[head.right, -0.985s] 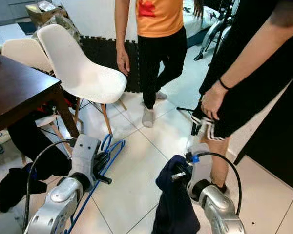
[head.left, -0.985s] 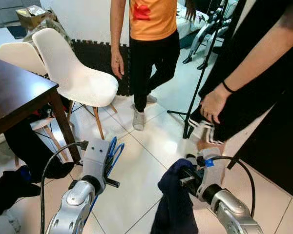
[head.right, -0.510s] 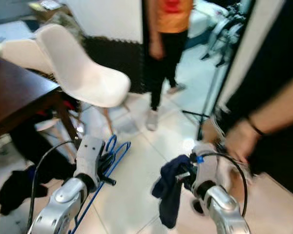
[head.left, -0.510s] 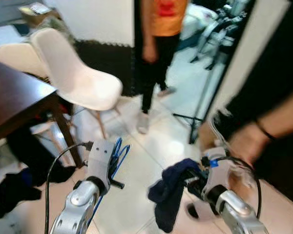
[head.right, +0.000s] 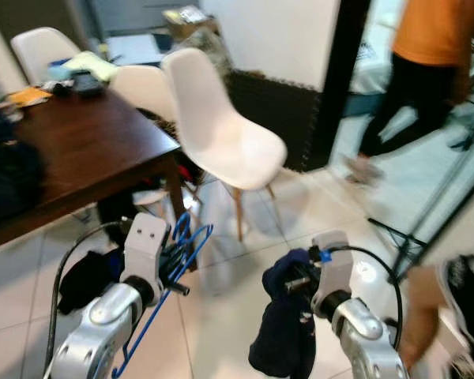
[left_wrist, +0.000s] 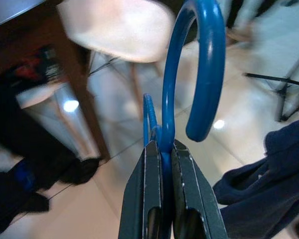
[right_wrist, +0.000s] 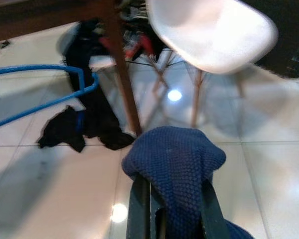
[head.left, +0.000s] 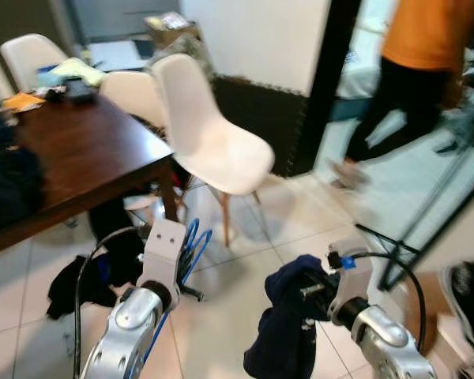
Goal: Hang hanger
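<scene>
Change from earlier frames: the head camera has turned towards the robot's left; more of the dark brown wooden table [head.left: 87, 158] is in view, and the person in the orange shirt [head.left: 426, 47] sits at the right edge instead of centre. Both grippers keep their loads.
Left gripper [left_wrist: 164, 149]: fingers pressed together on the neck of the blue plastic hanger [left_wrist: 197, 74], just below the hook.
Hanger position: held above the tiled floor, in front of the table's near leg; its frame hangs down beside the left arm [head.right: 154, 312].
Right gripper [right_wrist: 169, 199]: black fingers pinching a dark blue knitted garment [right_wrist: 172, 159], which drapes over them and hangs down.
Garment position: to the right of the table, apart from the hanger.
White moulded chair [head.left: 209, 134]: beside the table's near corner.
Table contents: dark bundle [head.left: 8, 178], small items at the far end, blurred.
Floor under table: dark clothing [head.left: 79, 284].
</scene>
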You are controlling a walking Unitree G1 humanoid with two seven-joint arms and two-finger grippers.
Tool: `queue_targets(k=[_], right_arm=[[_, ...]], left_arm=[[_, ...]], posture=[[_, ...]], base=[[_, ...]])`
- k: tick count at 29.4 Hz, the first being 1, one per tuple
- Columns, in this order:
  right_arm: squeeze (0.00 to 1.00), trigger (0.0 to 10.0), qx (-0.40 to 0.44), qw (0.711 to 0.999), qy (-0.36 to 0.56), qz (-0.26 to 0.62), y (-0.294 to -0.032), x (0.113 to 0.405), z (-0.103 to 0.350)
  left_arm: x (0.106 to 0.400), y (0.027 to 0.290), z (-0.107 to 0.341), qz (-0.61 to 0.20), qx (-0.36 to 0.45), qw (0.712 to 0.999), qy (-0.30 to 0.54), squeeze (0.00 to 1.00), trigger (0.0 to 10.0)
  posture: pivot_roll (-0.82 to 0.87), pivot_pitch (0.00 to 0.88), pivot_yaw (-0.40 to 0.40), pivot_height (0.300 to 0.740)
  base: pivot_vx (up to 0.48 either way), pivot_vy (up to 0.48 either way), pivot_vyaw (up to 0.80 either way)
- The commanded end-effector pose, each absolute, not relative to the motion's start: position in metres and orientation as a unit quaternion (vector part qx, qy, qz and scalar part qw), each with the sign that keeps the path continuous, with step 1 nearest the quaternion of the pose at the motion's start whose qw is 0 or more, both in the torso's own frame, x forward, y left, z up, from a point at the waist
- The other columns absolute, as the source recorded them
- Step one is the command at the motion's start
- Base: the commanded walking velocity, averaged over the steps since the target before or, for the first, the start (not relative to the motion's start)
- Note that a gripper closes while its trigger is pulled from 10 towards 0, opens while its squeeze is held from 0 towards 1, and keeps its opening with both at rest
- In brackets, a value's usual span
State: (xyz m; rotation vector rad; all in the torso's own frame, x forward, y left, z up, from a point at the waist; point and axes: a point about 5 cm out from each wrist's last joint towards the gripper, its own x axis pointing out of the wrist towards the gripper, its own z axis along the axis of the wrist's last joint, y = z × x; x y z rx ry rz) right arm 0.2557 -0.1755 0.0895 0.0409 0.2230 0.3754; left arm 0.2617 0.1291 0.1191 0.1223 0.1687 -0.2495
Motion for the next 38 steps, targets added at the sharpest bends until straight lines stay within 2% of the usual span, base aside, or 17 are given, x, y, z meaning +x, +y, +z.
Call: queue_targets(k=[1, 17, 22, 24, 28, 35, 38], right_arm=[[0.0, 10.0, 0.023, 0.975, 0.101, 0.195, -0.171, 0.257, 0.094], [0.0, 10.0, 0.036, 0.982, 0.065, 0.176, -0.168, 0.278, 0.112], [0.0, 10.0, 0.04, 0.982, 0.035, 0.183, -0.158, 0.293, 0.127], [0.0, 10.0, 0.034, 0.98, -0.005, 0.197, -0.143, 0.312, 0.149], [0.0, 10.0, 0.026, 0.979, -0.024, 0.201, -0.137, 0.322, 0.16], [0.0, 10.0, 0.031, 0.979, -0.054, 0.194, -0.128, 0.336, 0.179], [0.0, 10.0, 0.035, 0.978, -0.064, 0.195, -0.124, 0.339, 0.183]], left_arm=[[0.263, 0.131, 0.12, -0.121, 0.064, 0.987, 0.082, 0.0, 10.0], [0.279, 0.131, 0.144, -0.117, 0.078, 0.989, 0.036, 0.0, 10.0], [0.283, 0.132, 0.147, -0.11, 0.079, 0.99, 0.029, 0.0, 10.0], [0.289, 0.133, 0.153, -0.096, 0.082, 0.992, 0.019, 0.0, 10.0], [0.292, 0.135, 0.158, -0.084, 0.084, 0.993, 0.012, 0.0, 10.0], [0.3, 0.137, 0.191, -0.073, 0.102, 0.991, -0.053, 0.0, 10.0], [0.305, 0.141, 0.214, -0.055, 0.136, 0.985, -0.095, 0.0, 10.0]], posture=[[0.07, 0.072, -0.052, 0.74], [0.08, 0.073, -0.045, 0.74], [0.08, 0.069, -0.039, 0.74], [0.09, 0.06, -0.036, 0.74], [0.1, 0.059, -0.036, 0.74], [0.12, 0.055, -0.036, 0.74], [0.13, 0.056, -0.031, 0.74]], base=[[0.341, 0.0, 0.0], [0.345, 0.0, 0.0], [0.346, 0.0, 0.0], [0.347, 0.0, 0.0], [0.345, 0.0, 0.0], [0.348, 0.0, 0.8], [0.347, 0.0, 0.8]])
